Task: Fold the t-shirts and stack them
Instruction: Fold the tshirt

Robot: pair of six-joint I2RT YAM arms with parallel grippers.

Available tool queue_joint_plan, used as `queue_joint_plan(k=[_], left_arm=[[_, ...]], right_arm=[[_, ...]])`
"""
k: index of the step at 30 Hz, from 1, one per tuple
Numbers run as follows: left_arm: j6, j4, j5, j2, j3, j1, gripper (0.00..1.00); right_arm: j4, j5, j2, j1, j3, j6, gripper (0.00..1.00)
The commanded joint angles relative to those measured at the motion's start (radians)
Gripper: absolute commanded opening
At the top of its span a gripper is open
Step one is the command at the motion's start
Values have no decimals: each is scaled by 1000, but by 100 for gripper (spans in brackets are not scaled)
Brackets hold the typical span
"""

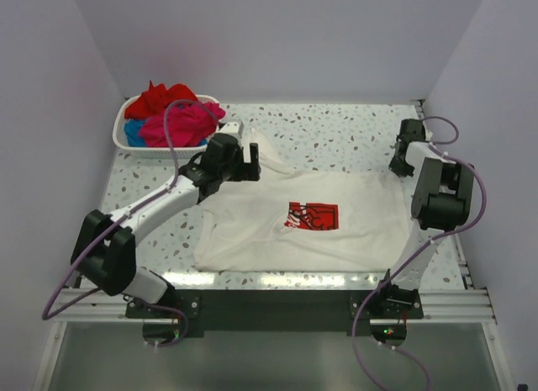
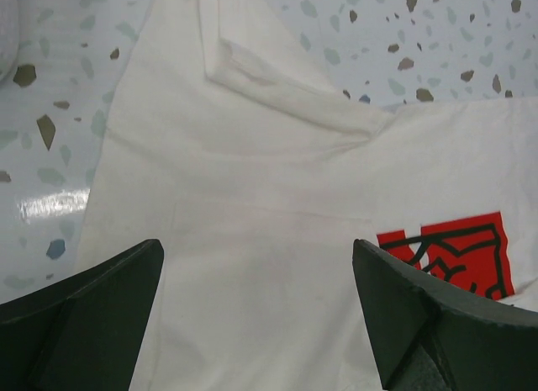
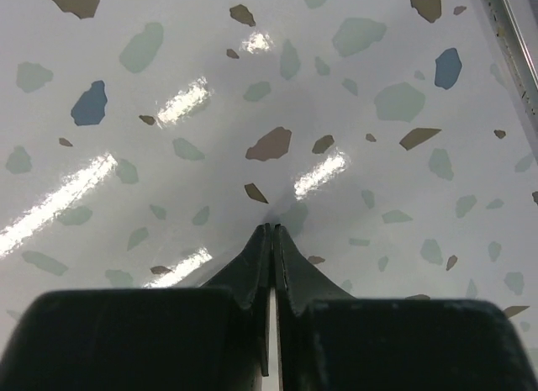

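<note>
A white t-shirt (image 1: 277,235) with a red rectangular print (image 1: 313,215) lies spread flat across the middle of the table. My left gripper (image 1: 250,158) hovers over its upper left part, near a folded sleeve (image 2: 269,76). In the left wrist view this gripper (image 2: 256,311) is open, with its dark fingers (image 2: 92,319) wide apart above white cloth (image 2: 252,240) and the print (image 2: 458,252) beside the right one. My right gripper (image 1: 399,164) is at the back right. It is shut (image 3: 271,229) on the t-shirt's upper right corner.
A white basket (image 1: 120,137) at the back left holds crumpled red (image 1: 164,101), magenta-pink (image 1: 181,126) and blue (image 1: 133,132) t-shirts. Purple walls close in the left, back and right sides. A metal rail (image 1: 458,265) runs along the right table edge.
</note>
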Motion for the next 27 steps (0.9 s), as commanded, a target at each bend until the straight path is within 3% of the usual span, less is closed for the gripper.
queue_joint_plan(k=[1, 7, 16, 27], left_arm=[[39, 48, -71, 164, 145, 16, 100], [62, 42, -84, 479, 450, 25, 93], [85, -13, -137, 774, 743, 33, 77], [96, -9, -167, 814, 721, 37, 62]], right_arm=[[-20, 3, -51, -7, -44, 5, 0], [-9, -34, -87, -12, -77, 17, 0], [9, -100, -84, -13, -92, 17, 0], [6, -126, -75, -15, -86, 16, 0]])
